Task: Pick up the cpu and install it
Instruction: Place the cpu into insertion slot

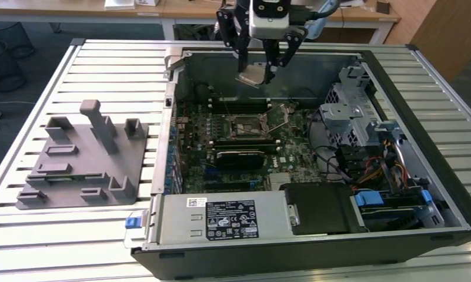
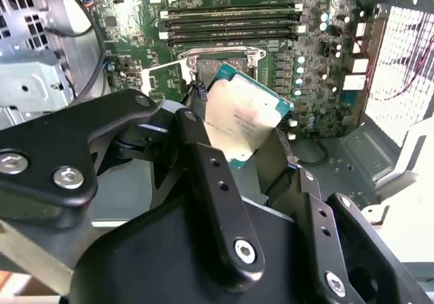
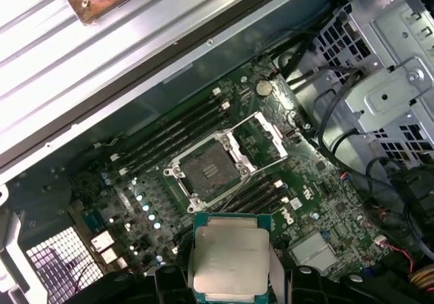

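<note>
**The cpu [image 1: 251, 75] aloft over an open socket [image 3: 207, 168]**

The cpu hangs tilted in the upper middle of the exterior view, clamped by two opposite edges in the pincer [image 1: 256, 68]. I judge it light, stiff, slick on its metal lid and delicate underneath, so the edges suit a grip. Its faint print is too small to read. Beneath it and well apart, the socket lies empty, frame swung open, inside the computer case [image 1: 166, 117] on the slatted counter [image 1: 102, 64].

Slatted metal table [image 1: 102, 64] carries open computer case [image 1: 219, 261]; grey moulded fixture [image 1: 78, 170] alongside, at exterior view's left
</note>
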`<move>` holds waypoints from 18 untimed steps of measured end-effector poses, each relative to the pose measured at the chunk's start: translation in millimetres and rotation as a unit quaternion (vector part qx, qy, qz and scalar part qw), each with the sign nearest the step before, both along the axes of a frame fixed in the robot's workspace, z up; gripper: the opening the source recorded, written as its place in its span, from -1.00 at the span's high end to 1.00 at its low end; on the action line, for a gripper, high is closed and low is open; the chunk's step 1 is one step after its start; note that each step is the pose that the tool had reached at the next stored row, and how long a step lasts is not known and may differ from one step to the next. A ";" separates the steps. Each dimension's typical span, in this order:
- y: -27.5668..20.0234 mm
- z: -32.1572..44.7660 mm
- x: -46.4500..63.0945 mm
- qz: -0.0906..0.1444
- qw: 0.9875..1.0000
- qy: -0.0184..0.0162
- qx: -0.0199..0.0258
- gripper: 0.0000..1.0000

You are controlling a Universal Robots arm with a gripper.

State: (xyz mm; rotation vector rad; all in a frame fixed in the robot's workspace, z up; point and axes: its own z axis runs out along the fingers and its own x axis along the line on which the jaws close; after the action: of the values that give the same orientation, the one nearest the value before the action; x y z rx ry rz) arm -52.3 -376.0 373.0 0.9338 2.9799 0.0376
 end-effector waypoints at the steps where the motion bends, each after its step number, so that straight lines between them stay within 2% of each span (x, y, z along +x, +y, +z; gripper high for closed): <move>1: 0.1 -0.2 0.0 -0.006 1.000 0.000 0.000 -0.06; 5: 0.7 -1.1 0.0 -0.032 0.999 0.000 0.000 -0.06; 9: 1.2 -1.9 0.0 -0.059 0.998 0.000 0.000 -0.06; 13: 1.8 -2.7 0.0 -0.086 0.996 0.000 0.000 -0.06; 18: 2.7 -3.5 0.0 -0.118 0.993 0.000 0.000 -0.06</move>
State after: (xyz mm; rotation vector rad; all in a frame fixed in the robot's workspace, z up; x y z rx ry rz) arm -52.3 -373.4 369.4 1.2765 2.8470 0.0336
